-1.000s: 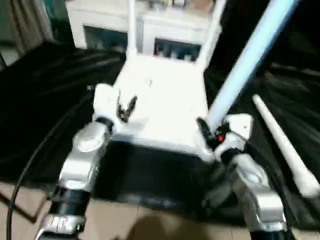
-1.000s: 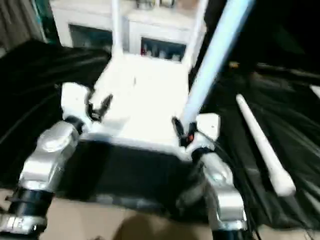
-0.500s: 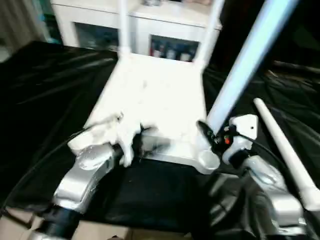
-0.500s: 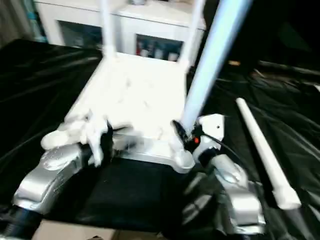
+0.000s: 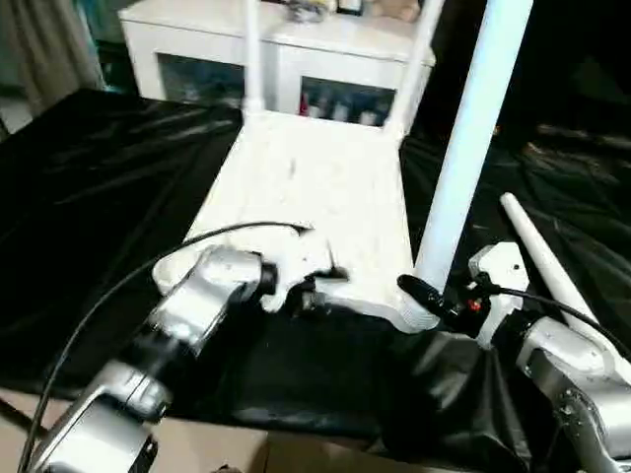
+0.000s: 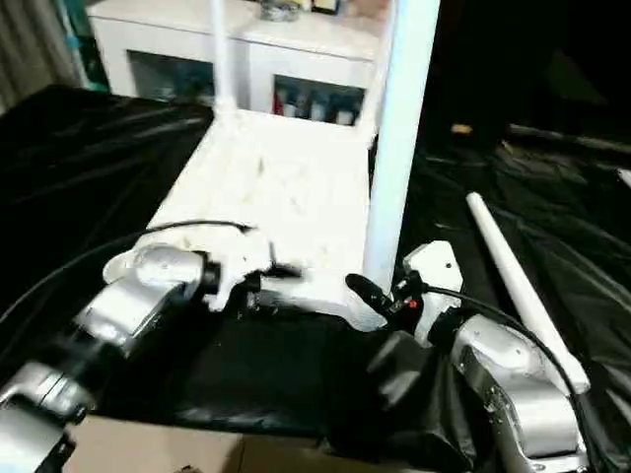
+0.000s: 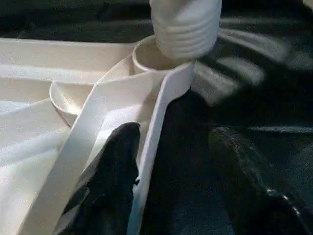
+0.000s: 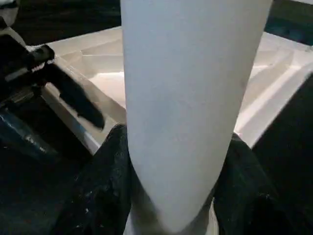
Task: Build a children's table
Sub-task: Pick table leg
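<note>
Black sheeting bears one table top, four legs.

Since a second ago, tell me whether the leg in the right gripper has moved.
Yes. The leg in the right gripper has swung from a rightward lean to nearly upright, judged against the tabletop, its foot at the near right corner socket.

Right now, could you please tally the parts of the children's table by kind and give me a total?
White plastic rectangular table top: 1
White tapered tube legs standing at the far corners: 2
White tube leg upright at the near right corner: 1
White tube leg lying loose on the black cloth: 1
Total: 5
</note>
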Tool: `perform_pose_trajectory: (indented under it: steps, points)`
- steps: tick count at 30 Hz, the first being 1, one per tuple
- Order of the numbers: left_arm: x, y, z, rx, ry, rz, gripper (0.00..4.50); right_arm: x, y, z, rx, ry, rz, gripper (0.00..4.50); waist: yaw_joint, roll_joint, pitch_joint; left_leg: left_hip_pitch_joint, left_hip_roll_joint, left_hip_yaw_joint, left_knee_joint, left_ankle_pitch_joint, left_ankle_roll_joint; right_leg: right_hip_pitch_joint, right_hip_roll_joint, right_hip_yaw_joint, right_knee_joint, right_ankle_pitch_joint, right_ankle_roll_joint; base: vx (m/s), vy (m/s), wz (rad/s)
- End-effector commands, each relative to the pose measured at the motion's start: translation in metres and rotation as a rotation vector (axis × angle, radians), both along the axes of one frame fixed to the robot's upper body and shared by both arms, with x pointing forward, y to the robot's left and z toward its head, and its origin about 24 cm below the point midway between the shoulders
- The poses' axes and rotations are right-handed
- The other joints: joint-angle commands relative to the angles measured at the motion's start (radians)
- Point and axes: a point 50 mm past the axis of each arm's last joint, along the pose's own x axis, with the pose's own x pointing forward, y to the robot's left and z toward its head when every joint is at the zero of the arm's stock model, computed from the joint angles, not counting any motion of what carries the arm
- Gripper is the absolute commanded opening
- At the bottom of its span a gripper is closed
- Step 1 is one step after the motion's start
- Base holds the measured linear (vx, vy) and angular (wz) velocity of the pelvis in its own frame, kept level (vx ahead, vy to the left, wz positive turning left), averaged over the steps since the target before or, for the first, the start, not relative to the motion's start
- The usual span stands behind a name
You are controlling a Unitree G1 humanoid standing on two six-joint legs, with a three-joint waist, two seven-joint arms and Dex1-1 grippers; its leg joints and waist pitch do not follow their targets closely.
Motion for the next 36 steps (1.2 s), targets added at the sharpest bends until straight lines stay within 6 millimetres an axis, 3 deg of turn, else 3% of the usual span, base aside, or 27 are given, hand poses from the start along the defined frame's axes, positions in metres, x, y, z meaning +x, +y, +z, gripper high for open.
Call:
perform_pose_trajectory:
  steps: [1, 2, 3, 4, 6, 8, 9, 11, 12, 13, 16, 17, 18, 23, 24, 27, 30, 31, 32, 33, 35, 36]
  points:
    - [0.005, -0.003, -0.001, 0.052, -0.007, -0.044, 2.35, -0.003, -0.006, 0.009, -0.014, -0.035, -0.010, 1.86, 0.008, 0.014, -0.063, 0.004, 0.068, -0.029, -0.084, -0.084, 0.028, 0.028, -0.097, 0.052, -0.065, 0.050, -0.231, 0.000, 0.000, 0.00]
    - [0.006, -0.003, -0.001, 0.056, -0.006, -0.046, 2.35, -0.003, -0.007, 0.009, -0.014, -0.034, -0.012, 1.86, 0.007, 0.018, -0.064, 0.006, 0.068, -0.028, -0.082, -0.071, 0.034, 0.028, -0.095, 0.051, -0.065, 0.081, -0.237, 0.000, 0.000, 0.00]
    - [0.007, -0.003, -0.002, 0.062, -0.004, -0.051, 2.24, -0.003, -0.007, 0.009, -0.015, -0.034, -0.014, 1.86, 0.008, 0.010, -0.069, 0.007, 0.068, -0.027, -0.077, -0.045, 0.049, 0.032, -0.093, 0.050, -0.059, 0.150, -0.252, 0.000, 0.000, 0.00]
    - [0.008, -0.004, -0.002, 0.070, -0.004, -0.057, 2.19, -0.004, -0.008, 0.009, -0.016, -0.034, -0.018, 1.86, 0.011, 0.013, -0.077, 0.003, 0.068, -0.027, -0.071, 0.004, 0.070, 0.036, -0.094, 0.049, -0.046, 0.239, -0.269, 0.000, 0.000, 0.00]
    - [0.014, -0.005, -0.003, 0.099, -0.012, -0.050, 1.95, -0.005, -0.009, 0.009, -0.018, -0.038, -0.028, 1.86, 0.013, 0.014, -0.076, 0.000, 0.066, -0.024, -0.068, 0.025, 0.097, 0.032, -0.091, 0.048, -0.043, 0.305, -0.287, 0.000, 0.000, 0.00]
    - [0.015, -0.005, -0.002, 0.104, -0.011, -0.049, 1.85, -0.005, -0.009, 0.009, -0.019, -0.038, -0.028, 1.86, 0.017, 0.016, -0.072, 0.001, 0.069, -0.023, -0.070, -0.018, 0.101, 0.032, -0.095, 0.047, -0.049, 0.254, -0.297, 0.000, 0.000, 0.00]
    - [0.016, -0.006, -0.002, 0.109, -0.014, -0.049, 1.72, -0.006, -0.009, 0.008, -0.021, -0.037, -0.027, 1.86, 0.020, 0.024, -0.070, 0.003, 0.071, -0.024, -0.072, -0.044, 0.093, 0.031, -0.097, 0.048, -0.052, 0.212, -0.301, 0.000, 0.000, 0.00]
    - [0.018, -0.007, -0.002, 0.116, -0.018, -0.054, 1.50, -0.007, -0.009, 0.007, -0.026, -0.036, -0.029, 1.86, 0.021, 0.021, -0.065, 0.006, 0.074, -0.022, -0.077, -0.085, 0.079, 0.029, -0.096, 0.048, -0.060, 0.150, -0.300, 0.000, 0.000, 0.00]
    - [0.019, -0.008, -0.002, 0.121, -0.019, -0.059, 1.41, -0.008, -0.009, 0.007, -0.030, -0.037, -0.035, 1.86, 0.024, 0.033, -0.064, 0.007, 0.075, -0.023, -0.078, -0.107, 0.065, 0.028, -0.097, 0.049, -0.063, 0.117, -0.296, 0.000, 0.000, 0.00]
    - [0.020, -0.010, -0.002, 0.126, -0.017, -0.069, 1.41, -0.008, -0.009, 0.007, -0.032, -0.038, -0.041, 1.86, 0.025, 0.036, -0.063, 0.011, 0.076, -0.025, -0.080, -0.125, 0.052, 0.027, -0.097, 0.049, -0.065, 0.094, -0.293, 0.000, 0.000, 0.00]
    - [0.021, -0.013, -0.003, 0.137, -0.019, -0.080, 1.10, -0.009, -0.010, 0.007, -0.035, -0.040, -0.048, 1.86, 0.026, 0.032, -0.061, 0.010, 0.076, -0.023, -0.084, -0.154, 0.036, 0.030, -0.100, 0.051, -0.071, 0.038, -0.286, 0.000, 0.000, 0.00]
    - [0.021, -0.014, -0.004, 0.144, -0.021, -0.087, 1.02, -0.009, -0.011, 0.007, -0.036, -0.040, -0.050, 1.86, 0.026, 0.040, -0.061, 0.009, 0.074, -0.023, -0.083, -0.152, 0.036, 0.029, -0.100, 0.051, -0.072, 0.035, -0.285, 0.000, 0.000, 0.00]
    - [0.022, -0.016, -0.004, 0.153, -0.026, -0.092, 1.00, -0.010, -0.011, 0.007, -0.038, -0.041, -0.051, 1.86, 0.025, 0.035, -0.061, 0.008, 0.074, -0.023, -0.082, -0.149, 0.036, 0.031, -0.100, 0.052, -0.073, 0.037, -0.282, 0.000, 0.000, 0.00]
    - [0.023, -0.020, -0.007, 0.166, -0.030, -0.098, 0.56, -0.011, -0.011, 0.007, -0.042, -0.043, -0.057, 1.86, 0.027, 0.041, -0.066, 0.004, 0.071, -0.022, -0.078, -0.107, 0.065, 0.033, -0.100, 0.051, -0.068, 0.089, -0.282, 0.000, 0.000, 0.00]
    - [0.023, -0.020, -0.009, 0.179, -0.028, -0.102, 0.43, -0.011, -0.011, 0.008, -0.040, -0.045, -0.059, 1.86, 0.027, 0.047, -0.067, 0.003, 0.072, -0.023, -0.077, -0.100, 0.069, 0.032, -0.100, 0.051, -0.067, 0.096, -0.283, 0.000, 0.000, 0.00]
    - [0.023, -0.017, -0.012, 0.196, -0.011, -0.112, 0.20, -0.011, -0.010, 0.008, -0.033, -0.047, -0.062, 1.86, 0.026, 0.043, -0.067, 0.003, 0.072, -0.023, -0.077, -0.103, 0.073, 0.032, -0.099, 0.050, -0.068, 0.097, -0.284, 0.000, 0.000, 0.00]
    - [0.021, -0.011, -0.014, 0.208, 0.013, -0.117, 0.05, -0.011, -0.009, 0.008, -0.021, -0.045, -0.064, 1.86, 0.026, 0.045, -0.066, 0.004, 0.073, -0.023, -0.079, -0.109, 0.078, 0.030, -0.099, 0.050, -0.069, 0.080, -0.285, 0.000, 0.000, 0.00]
    - [0.021, -0.008, -0.015, 0.215, 0.022, -0.119, 0.05, -0.011, -0.009, 0.008, -0.016, -0.044, -0.066, 1.86, 0.024, 0.038, -0.065, 0.001, 0.073, -0.023, -0.080, -0.109, 0.078, 0.032, -0.100, 0.049, -0.069, 0.067, -0.284, 0.000, 0.000, 0.00]
    - [0.020, -0.005, -0.017, 0.222, 0.029, -0.121, 0.05, -0.011, -0.009, 0.008, -0.012, -0.044, -0.068, 1.86, 0.024, 0.040, -0.065, 0.002, 0.073, -0.023, -0.080, -0.109, 0.078, 0.032, -0.100, 0.049, -0.069, 0.061, -0.283, 0.000, 0.000, 0.00]
    - [0.015, 0.006, -0.021, 0.237, 0.076, -0.132, 0.05, -0.010, -0.010, 0.008, 0.009, -0.034, -0.081, 1.86, 0.020, 0.033, -0.064, 0.002, 0.073, -0.021, -0.080, -0.112, 0.079, 0.030, -0.099, 0.050, -0.072, 0.052, -0.281, 0.000, 0.000, 0.00]
    - [0.007, 0.025, -0.028, 0.253, 0.149, -0.130, 0.01, -0.008, -0.010, 0.007, 0.053, -0.012, -0.088, 1.85, 0.014, 0.033, -0.062, -0.005, 0.073, -0.023, -0.084, -0.099, 0.087, 0.032, -0.103, 0.049, -0.068, 0.035, -0.279, 0.000, 0.000, 0.00]
    - [0.004, 0.032, -0.029, 0.256, 0.168, -0.126, 0.00, -0.008, -0.010, 0.007, 0.068, -0.006, -0.086, 1.85, 0.013, 0.032, -0.063, -0.001, 0.075, -0.022, -0.085, -0.106, 0.082, 0.031, -0.103, 0.048, -0.069, 0.023, -0.279, 0.000, 0.000, 0.00]
